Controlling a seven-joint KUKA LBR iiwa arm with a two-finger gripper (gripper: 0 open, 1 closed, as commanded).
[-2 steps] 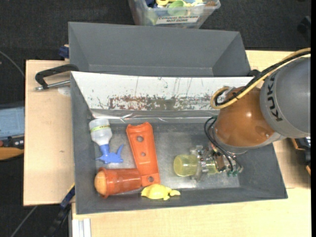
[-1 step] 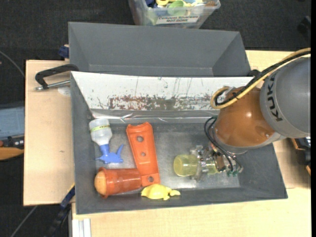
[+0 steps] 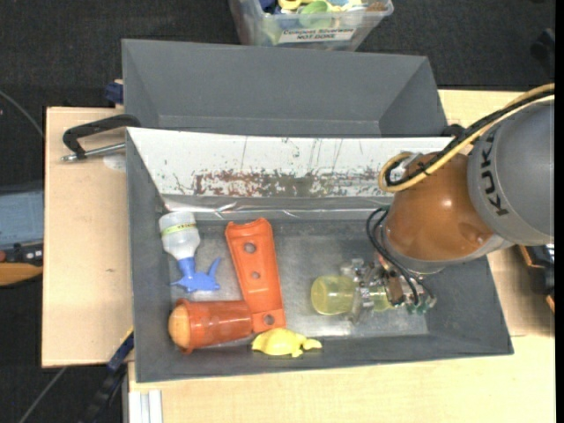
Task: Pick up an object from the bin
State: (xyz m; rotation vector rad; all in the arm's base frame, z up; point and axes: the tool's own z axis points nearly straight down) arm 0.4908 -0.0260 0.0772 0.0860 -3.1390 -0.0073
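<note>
In the frame's lower right, the jaws sit low in the bin (image 3: 467, 315) against a pale yellow translucent cup (image 3: 331, 296), seemingly placed to grip it; their opening cannot be told.

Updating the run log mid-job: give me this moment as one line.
end effector low in bin, right side | beside it: pale yellow cup | hold: not confirmed | left side: orange block
</note>
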